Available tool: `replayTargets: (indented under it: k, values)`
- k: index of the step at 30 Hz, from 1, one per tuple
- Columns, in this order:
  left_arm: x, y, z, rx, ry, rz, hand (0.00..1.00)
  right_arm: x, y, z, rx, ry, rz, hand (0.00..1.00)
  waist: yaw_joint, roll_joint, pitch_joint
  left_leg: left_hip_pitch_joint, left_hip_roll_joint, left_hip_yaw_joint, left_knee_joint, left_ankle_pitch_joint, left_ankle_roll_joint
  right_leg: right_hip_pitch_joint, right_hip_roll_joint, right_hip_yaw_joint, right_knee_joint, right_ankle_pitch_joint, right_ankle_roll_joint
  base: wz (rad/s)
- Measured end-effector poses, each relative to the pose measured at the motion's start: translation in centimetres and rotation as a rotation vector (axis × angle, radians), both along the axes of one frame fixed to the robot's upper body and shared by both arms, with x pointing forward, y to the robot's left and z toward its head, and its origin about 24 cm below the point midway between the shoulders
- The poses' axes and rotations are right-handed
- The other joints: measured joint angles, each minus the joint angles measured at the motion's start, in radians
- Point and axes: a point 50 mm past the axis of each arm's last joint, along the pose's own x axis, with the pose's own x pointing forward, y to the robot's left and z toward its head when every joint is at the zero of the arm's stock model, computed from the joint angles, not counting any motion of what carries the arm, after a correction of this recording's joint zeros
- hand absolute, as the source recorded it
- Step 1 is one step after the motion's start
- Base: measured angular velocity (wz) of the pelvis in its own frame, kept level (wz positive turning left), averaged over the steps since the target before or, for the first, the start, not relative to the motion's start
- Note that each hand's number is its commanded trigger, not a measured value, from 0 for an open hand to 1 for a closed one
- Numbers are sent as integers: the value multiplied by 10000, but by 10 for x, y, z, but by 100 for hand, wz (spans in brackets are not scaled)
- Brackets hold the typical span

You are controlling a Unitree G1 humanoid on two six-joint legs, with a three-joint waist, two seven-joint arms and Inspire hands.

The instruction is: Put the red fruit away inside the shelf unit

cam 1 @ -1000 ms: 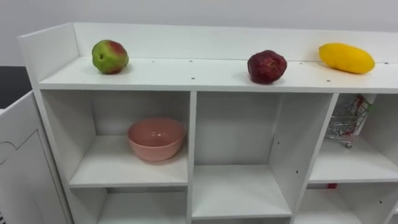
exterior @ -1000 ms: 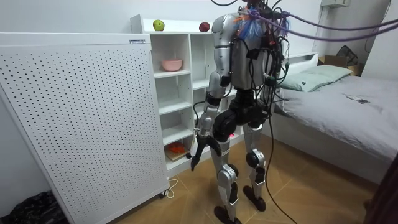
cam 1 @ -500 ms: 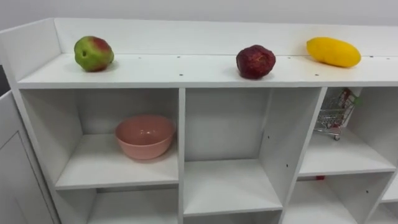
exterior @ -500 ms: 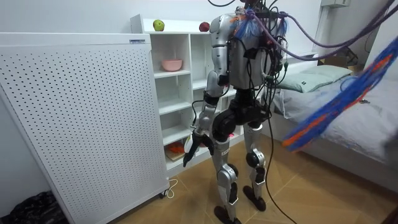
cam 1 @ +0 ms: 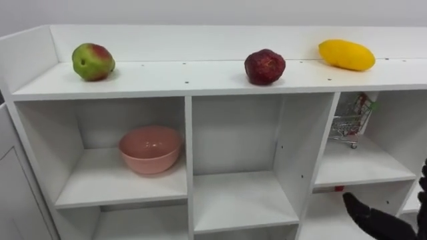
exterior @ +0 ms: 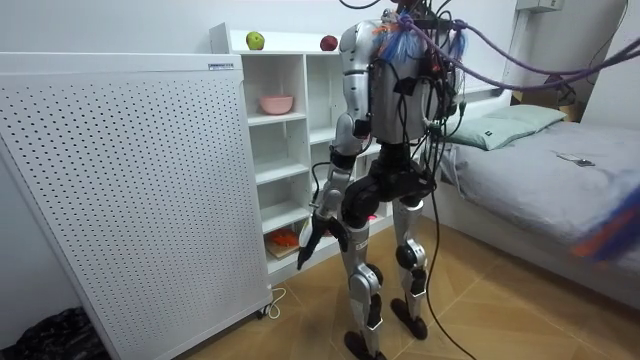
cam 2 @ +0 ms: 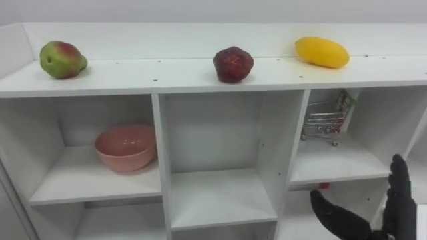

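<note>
Atop the white closet [cam 1: 200, 79] sit an apple [cam 1: 93, 61], a dark red fruit [cam 1: 265, 67] and a mango [cam 1: 346, 55]. At lower right, the right robot hand [cam 2: 400, 197] spreads wide and empty. The left robot hand [exterior: 311, 238] hangs loose-fingered.

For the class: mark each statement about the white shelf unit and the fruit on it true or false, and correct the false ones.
1. The round pink bowl sits in the upper left compartment of the white shelf unit. True.
2. The oblong yellow fruit lies in the bowl. False: it lies on the top board, at the right.
3. The dark red fruit lies between the green-red apple and the yellow fruit. True.
4. The right robot hand grips the apple. False: it is open and empty, low at the right.
</note>
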Motion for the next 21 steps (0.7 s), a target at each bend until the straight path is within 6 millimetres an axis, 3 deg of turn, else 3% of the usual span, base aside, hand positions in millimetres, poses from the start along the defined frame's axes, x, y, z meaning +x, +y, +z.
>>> replayTargets:
  k: [7, 9, 13, 15, 21]
  values:
    - [1, -2, 0, -241, -71, -62, 0, 12, 8, 36, -156, -1702, 325, 0, 143, -141, 13, -23, -5, -13, 5, 2, 3, -43, 3, 14, 52, -1, 0, 0]
    - [2, -1, 0, -332, -40, -79, 0, 19, 7, 56, -582, -2406, 490, 0, 214, -270, 33, -20, -6, -76, -9, 2, 3, -3, 4, -35, -1, -1, 0, 6]
    - [6, -3, -1, -410, -13, -285, 0, 28, 9, 76, -839, -3134, 651, 0, 297, -445, 26, -1, 1, -190, 13, 5, 1, 14, 3, -174, 2, -1, -1, 7]
    - [10, -2, 0, -492, -44, -328, 0, 33, 12, 85, -857, -3464, 849, 0, 494, -466, 43, 6, -2, -231, 14, 5, 2, 29, -1, -215, -6, 0, -1, 0]
    - [17, -2, 0, -497, -186, -391, 0, 42, 19, 105, -909, -4181, 1308, 0, 549, -464, 91, -82, -9, -421, 14, 7, 3, 14, -24, -458, -22, -1, -1, 7]
